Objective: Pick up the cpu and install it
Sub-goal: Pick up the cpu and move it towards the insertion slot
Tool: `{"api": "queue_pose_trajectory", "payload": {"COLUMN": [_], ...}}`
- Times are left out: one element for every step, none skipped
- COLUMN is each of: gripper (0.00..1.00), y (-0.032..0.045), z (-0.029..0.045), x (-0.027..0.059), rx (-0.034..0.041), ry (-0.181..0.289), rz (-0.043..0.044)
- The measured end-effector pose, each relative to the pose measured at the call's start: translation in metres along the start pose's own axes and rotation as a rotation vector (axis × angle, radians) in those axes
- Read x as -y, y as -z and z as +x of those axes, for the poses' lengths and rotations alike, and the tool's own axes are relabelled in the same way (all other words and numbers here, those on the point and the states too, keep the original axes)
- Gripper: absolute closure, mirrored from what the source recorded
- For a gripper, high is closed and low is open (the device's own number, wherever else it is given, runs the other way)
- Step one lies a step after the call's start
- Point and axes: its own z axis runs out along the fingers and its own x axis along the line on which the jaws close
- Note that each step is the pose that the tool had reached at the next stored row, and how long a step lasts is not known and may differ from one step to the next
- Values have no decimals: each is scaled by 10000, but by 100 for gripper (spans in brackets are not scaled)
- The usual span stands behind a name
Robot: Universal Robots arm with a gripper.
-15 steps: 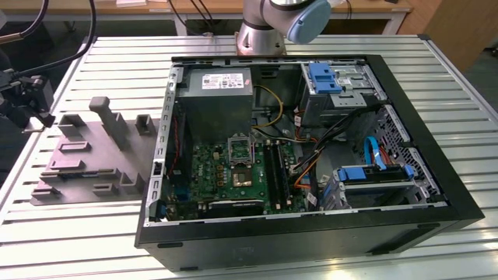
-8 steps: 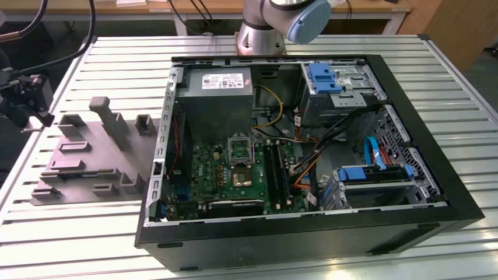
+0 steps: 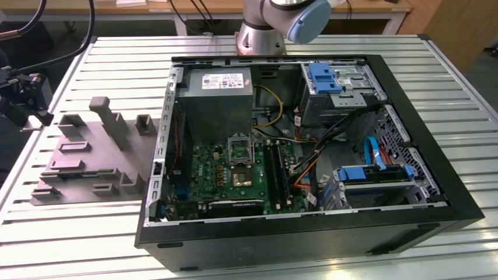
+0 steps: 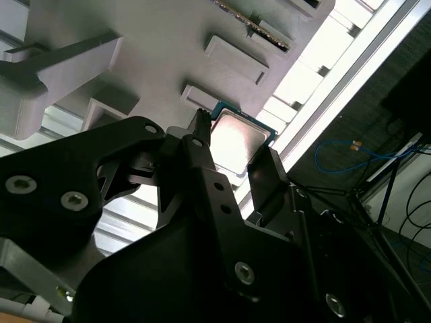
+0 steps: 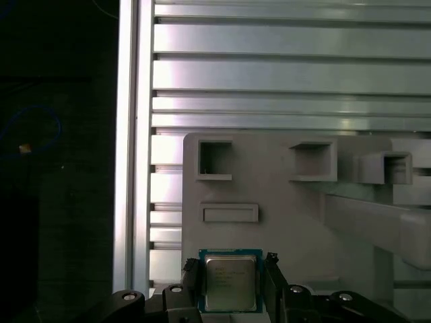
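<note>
The cpu [image 5: 230,282] is a small square chip with a pale metal top and a dark rim. It sits between my two black fingers [image 5: 190,272] in both wrist views, and my gripper [image 5: 230,264] is shut on its edges. The second wrist view has the cpu [image 4: 237,140] held a little above the grey fixture plate [image 4: 168,60]. My gripper [image 3: 30,111] hangs at the exterior view's far left, raised over the fixture's [image 3: 86,157] outer edge. The metal-framed socket [image 3: 239,149] lies on the green board inside the open computer case [image 3: 311,233].
Grey blocks and an upright post [image 3: 109,119] stand on the fixture. The slatted table's side rail [image 5: 131,134] runs close beside the gripper, with dark floor beyond it. Cables, blue drive brackets [image 3: 323,76] and a power supply [image 3: 218,93] crowd the case around the board.
</note>
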Motion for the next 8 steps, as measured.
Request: {"api": "queue_pose_trajectory", "payload": {"gripper": [53, 53, 53, 53, 53, 53, 53, 53], "y": [3, 6, 9, 13, 16, 18, 22, 25], "z": [0, 0, 0, 0, 0, 0, 0, 0], "x": [0, 0, 0, -1, -1, -1, -1, -1], "rx": [0, 0, 0, -1, 0, 0, 0, 0], "ry": [0, 0, 0, 0, 0, 0, 0, 0], "rz": [0, 0, 0, 0, 0, 0, 0, 0]}}
